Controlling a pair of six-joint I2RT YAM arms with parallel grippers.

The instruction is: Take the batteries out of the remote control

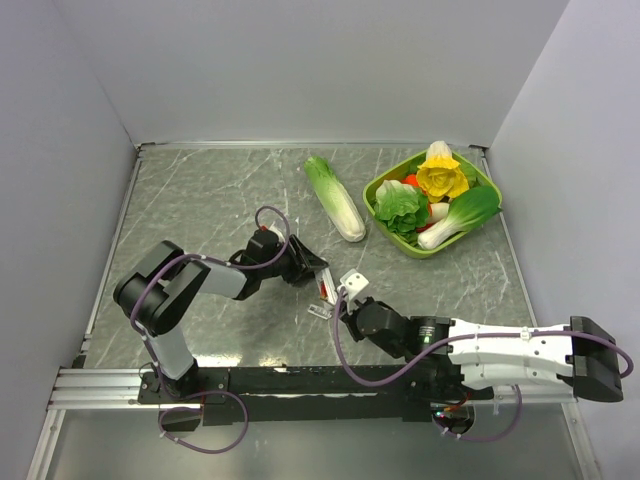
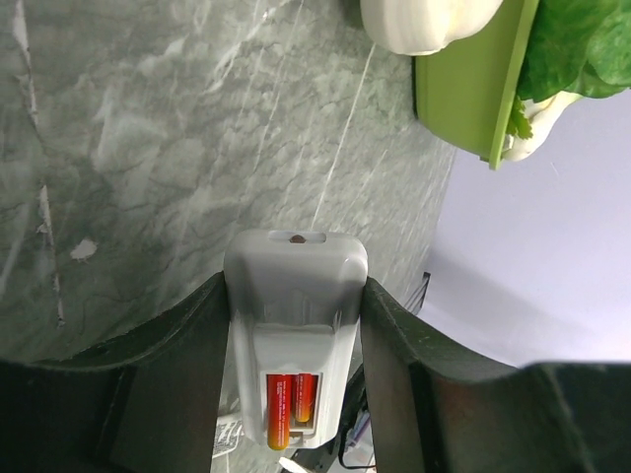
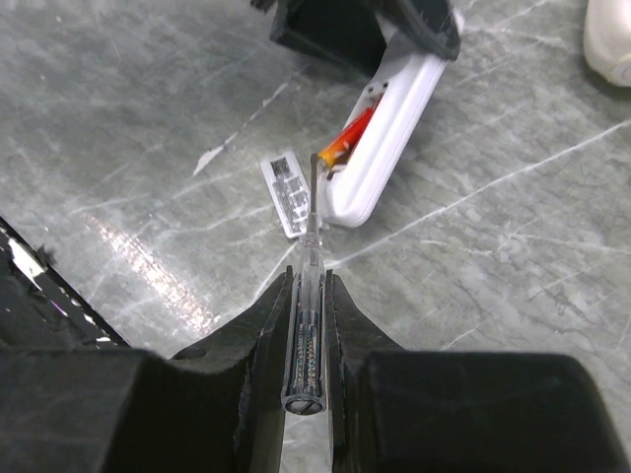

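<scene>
Left gripper (image 2: 296, 296) clamped across the remote control (image 2: 294, 340), one finger on each long side. Rounded end just past the fingertips, battery end hanging below the fingers toward the table (image 2: 148, 148); can't tell from any view if that end rests on it. Bay open, cover off. One battery tipped up with its orange end out of the bay, the other still seated, red-orange wrap.

Right gripper (image 3: 308, 286) pressed together on a clear-handled screwdriver (image 3: 304, 340), shaft straight out ahead of the fingers. Tip right at the near end of the bay, by the orange battery end; actual contact too fine to call. Battery cover (image 3: 288, 192) flat on the table just left of the tip, printed label up, beside the remote's lower end, maybe touching it.

Both grippers close together, nose to nose over mid-table. Well beyond the left fingertips: green tray (image 2: 463, 89) of leafy vegetables, napa cabbage (image 1: 335, 200) lying just beside it on the table.
</scene>
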